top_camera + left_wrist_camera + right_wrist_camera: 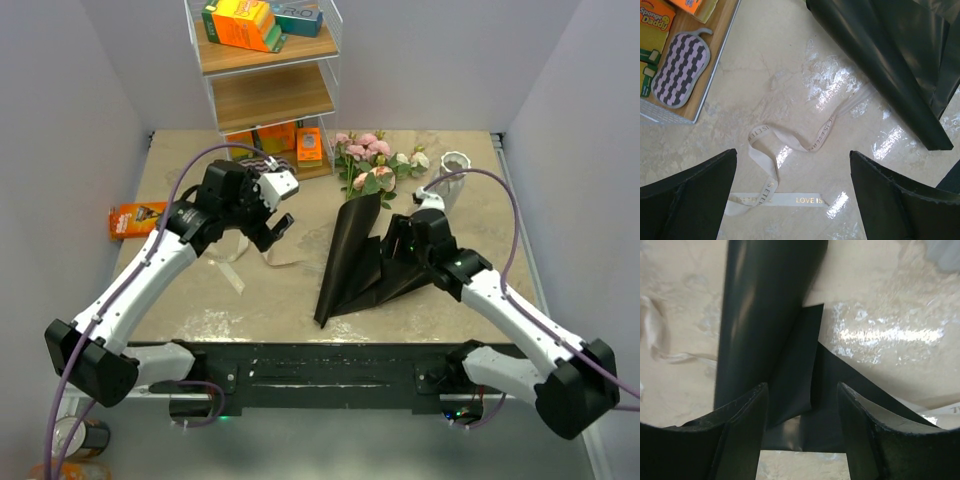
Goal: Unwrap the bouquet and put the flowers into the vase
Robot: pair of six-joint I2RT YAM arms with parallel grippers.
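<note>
Two pincers work over the table (pixel 270 300), and neither has a firm hold on anything. The pale ribbon (pixel 805 200) lies untied in loose loops on the left. The left gripper (pixel 792 152) hangs above it with its fingers spread wide and empty, so a low pass could catch a loop and drag it along. In the middle, the black paper (pixel 350 265) sprawls half loosened, its point toward the near edge. The right gripper (pixel 802 385) sits over a fold of it, fingers part spread with the sheet under the gap and, as far as I can tell, nothing pinched. That sheet looks slick, so a shallow bite would likely slip off. A hard tug could sweep the whole bouquet sideways. Farther back, the flowers (pixel 372 160) spill from the paper's wide mouth, heads toward the shelf rack (pixel 265 95). The vase (pixel 455 163) stands upright just right of them. It is small, so a shove from the stems could topple it.
</note>
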